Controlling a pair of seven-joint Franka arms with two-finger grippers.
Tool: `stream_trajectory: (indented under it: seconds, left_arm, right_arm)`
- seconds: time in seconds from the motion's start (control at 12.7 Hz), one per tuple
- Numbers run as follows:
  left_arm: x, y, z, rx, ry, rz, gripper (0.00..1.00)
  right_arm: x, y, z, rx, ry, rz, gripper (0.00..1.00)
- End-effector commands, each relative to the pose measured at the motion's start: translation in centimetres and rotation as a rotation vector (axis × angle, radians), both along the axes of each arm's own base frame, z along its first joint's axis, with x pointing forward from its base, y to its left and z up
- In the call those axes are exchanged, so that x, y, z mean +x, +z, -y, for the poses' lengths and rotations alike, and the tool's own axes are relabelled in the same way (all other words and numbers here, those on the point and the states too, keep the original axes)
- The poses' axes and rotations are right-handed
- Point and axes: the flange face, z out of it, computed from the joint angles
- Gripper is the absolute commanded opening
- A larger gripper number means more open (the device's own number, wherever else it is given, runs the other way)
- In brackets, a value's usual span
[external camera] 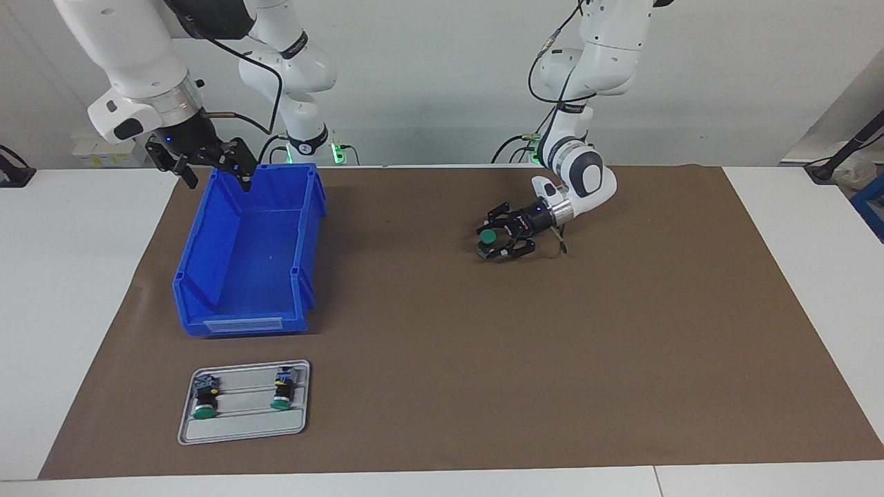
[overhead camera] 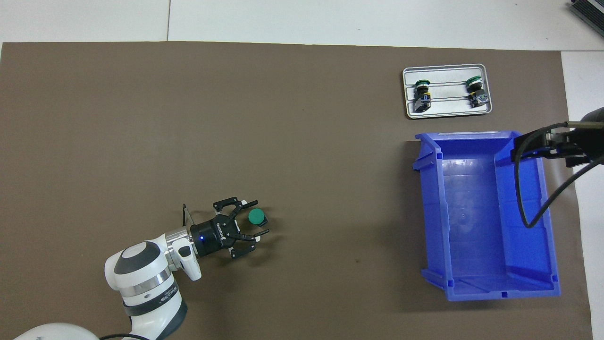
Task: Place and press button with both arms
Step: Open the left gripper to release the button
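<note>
Green-capped push-buttons with black bodies numbered three: two (external camera: 203, 401) (external camera: 282, 393) lay in the one shallow grey metal tray (external camera: 243, 432) at the facing view's lower left, and the third button (external camera: 488, 237) stood cap-up on the brown mat (external camera: 552, 359) between the left gripper's (external camera: 492, 240) spread, untouching fingers. One blue plastic bin (external camera: 207, 276) sat empty at left, the right gripper (external camera: 214, 169) hanging open over its upper rim.

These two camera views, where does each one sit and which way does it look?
Facing view: high across the table, looking at the robots; both arms show from the top, left gripper around the button, right gripper over the blue bin.
Overhead view: high above the robots' end, looking steeply down; left arm rises from the bottom, right gripper at the edge.
Shared: button, bin, grey tray with two buttons, brown mat.
</note>
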Motion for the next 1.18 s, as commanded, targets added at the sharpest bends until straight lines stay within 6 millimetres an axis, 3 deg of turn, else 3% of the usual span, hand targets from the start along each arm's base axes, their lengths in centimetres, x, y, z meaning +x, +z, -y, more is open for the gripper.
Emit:
stream_trajectory:
  seconds: [0.0,0.32,0.71,1.1]
  left_arm:
    - [-0.9,-0.5,0.6,0.033,-0.021,0.051,0.95]
    - [-1.8,-1.2,0.0,0.051,-0.023,0.032,0.99]
    - [-1.5,-1.5,-1.4,0.107,-0.042,0.035,0.98]
    - [1.3,-1.5,-7.8,0.180,-0.040,0.053,0.97]
  right_arm:
    - [-0.6,0.1,0.0,0.023,0.018,0.002,1.00]
    - [-0.6,0.1,0.0,0.024,0.018,0.002,1.00]
    - [-0.6,0.1,0.0,0.023,0.018,0.002,1.00]
    - [-0.6,0.1,0.0,0.024,0.018,0.002,1.00]
